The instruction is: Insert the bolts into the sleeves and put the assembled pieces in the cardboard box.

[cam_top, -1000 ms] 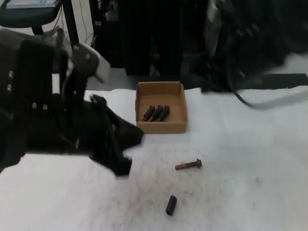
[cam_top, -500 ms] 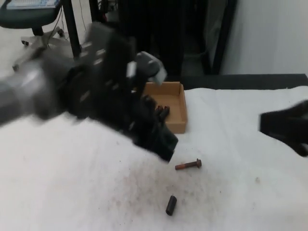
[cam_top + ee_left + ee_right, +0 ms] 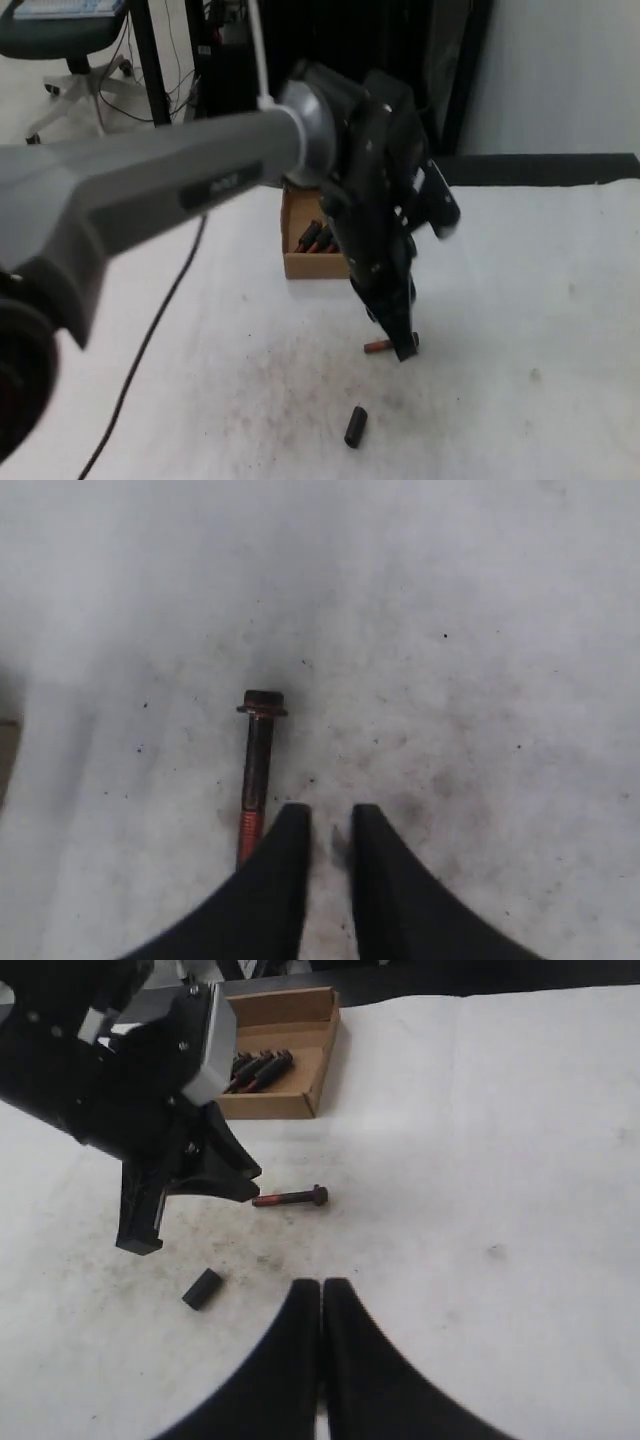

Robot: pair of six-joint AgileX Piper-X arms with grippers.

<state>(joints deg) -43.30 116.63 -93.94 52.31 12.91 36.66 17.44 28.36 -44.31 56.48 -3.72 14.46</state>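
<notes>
A rusty bolt [image 3: 256,760] lies on the white cloth, its threaded end tucked under one finger of my left gripper [image 3: 328,815]. That gripper [image 3: 403,345] hangs just over the bolt [image 3: 376,346], open by a narrow gap with nothing in it. A short black sleeve [image 3: 355,426] lies nearer the front, apart from the bolt. The cardboard box [image 3: 300,266] behind holds three assembled pieces [image 3: 312,238] and is partly hidden by the arm. My right gripper [image 3: 321,1285] is shut and empty, low over the cloth, facing the bolt [image 3: 290,1199], sleeve [image 3: 202,1288] and box [image 3: 270,1106].
The left arm's grey tube [image 3: 150,190] crosses the bench from the left, with a cable [image 3: 150,340] hanging below it. Dark stains mark the cloth [image 3: 290,390] around the bolt. An office chair [image 3: 60,30] and black stands sit behind the bench.
The left arm swung from the left side rightward across the bench and now hangs over the bolt. The dark arm at the right edge half a second ago has left the high view.
</notes>
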